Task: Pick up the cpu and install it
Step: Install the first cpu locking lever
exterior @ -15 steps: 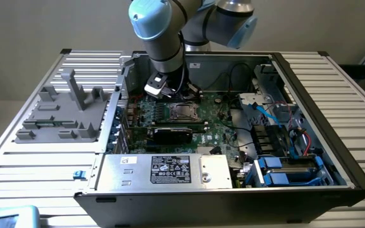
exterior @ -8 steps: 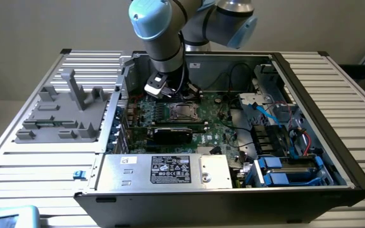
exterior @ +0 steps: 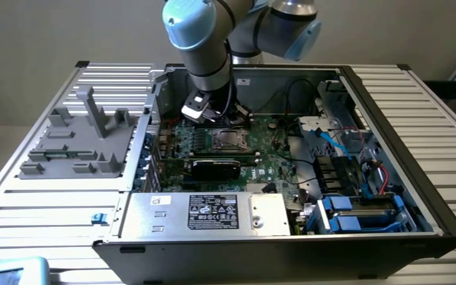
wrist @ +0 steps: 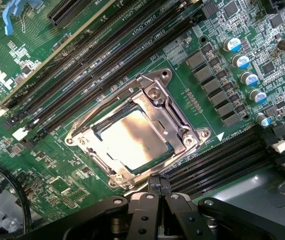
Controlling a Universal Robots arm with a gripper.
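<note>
Exterior view: the grey robot arm's black gripper [exterior: 202,114] hung inside the open black computer case [exterior: 402,119], over the green motherboard [exterior: 272,157], toward the case's far wall. The cpu, a flat square silver-grey chip [exterior: 228,139], lay in its socket near the board's middle, just on the exterior camera's side of the gripper and apart from it. Jaw state was unreadable here.

Wrist view: the cpu [wrist: 132,137] sat flat inside the silver metal socket frame [wrist: 185,131]. It was square, so no long axis. The gripper [wrist: 158,184] had its jaws pressed together, pinching nothing, tips just short of the frame's edge. Could not tell whether the frame was latched.
</note>
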